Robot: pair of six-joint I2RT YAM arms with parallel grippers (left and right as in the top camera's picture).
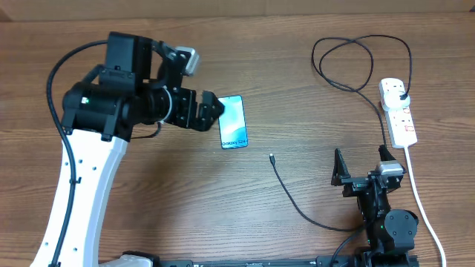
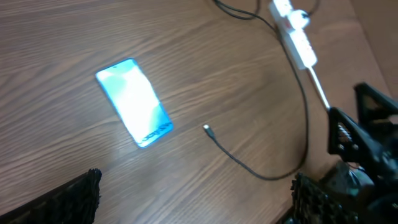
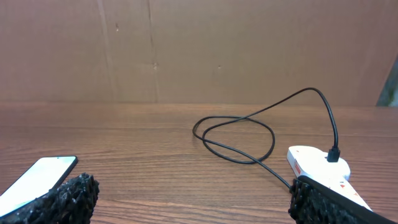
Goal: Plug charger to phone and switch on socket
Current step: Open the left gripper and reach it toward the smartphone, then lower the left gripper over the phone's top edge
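The phone (image 1: pixel 233 122) lies flat with its light blue screen up, also seen in the left wrist view (image 2: pixel 134 102) and at the left edge of the right wrist view (image 3: pixel 37 180). My left gripper (image 1: pixel 214 111) hovers just left of it, open and empty (image 2: pixel 196 186). The charger (image 1: pixel 297 204) is a thin black cable; its small connector tip (image 1: pixel 272 156) (image 2: pixel 207 129) rests on the wood right of the phone. Its black plug (image 1: pixel 401 95) (image 3: pixel 334 154) sits in the white socket (image 1: pixel 398 111) (image 2: pixel 293 31) (image 3: pixel 320 165). My right gripper (image 1: pixel 361 159) (image 3: pixel 193 193) is open near the front edge.
The cable forms a loose loop (image 1: pixel 349 63) (image 3: pixel 236 134) behind the socket. A thick white cord (image 1: pixel 419 193) runs from the socket toward the front right edge. A brown cardboard wall (image 3: pixel 186 50) stands behind the wooden table (image 1: pixel 297 111).
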